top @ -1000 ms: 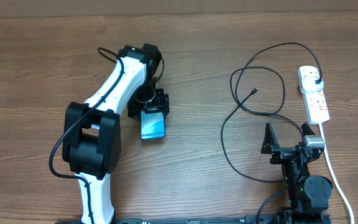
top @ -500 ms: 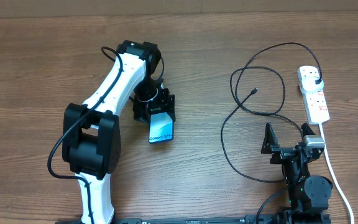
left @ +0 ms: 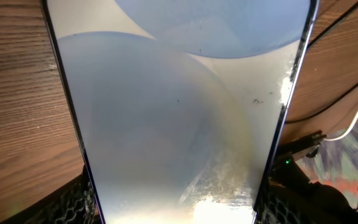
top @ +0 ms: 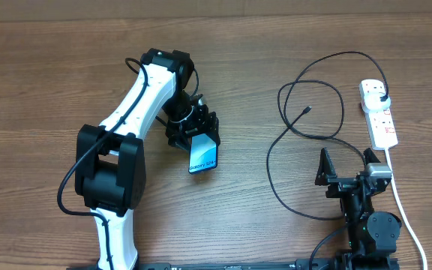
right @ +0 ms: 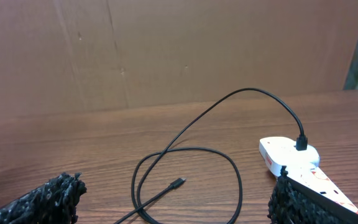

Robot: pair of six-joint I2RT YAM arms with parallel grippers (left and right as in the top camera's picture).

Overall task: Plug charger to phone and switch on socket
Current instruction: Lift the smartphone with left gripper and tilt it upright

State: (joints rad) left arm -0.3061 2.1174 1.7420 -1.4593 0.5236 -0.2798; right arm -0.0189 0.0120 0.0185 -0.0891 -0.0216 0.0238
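My left gripper [top: 196, 133] is shut on the phone [top: 203, 154], whose blue-white screen fills the left wrist view [left: 179, 118] between the two fingers. The phone hangs out toward the table's middle. The black charger cable [top: 306, 139] lies in loops on the right, its small connector tip [top: 307, 110] free on the wood; it also shows in the right wrist view [right: 178, 183]. Its black plug [top: 382, 98] sits in the white socket strip [top: 378, 114]. My right gripper [top: 343, 161] is open and empty, near the table's front right, with the cable loop ahead of it.
The strip's thick white cord [top: 400, 202] runs down the right side past my right arm's base. The left arm's white links [top: 130, 112] stretch across the left half of the table. A brown wall stands behind the table.
My left gripper has carried the phone to the right and a little toward the front, turning it slightly. The right arm and the cable have not moved.
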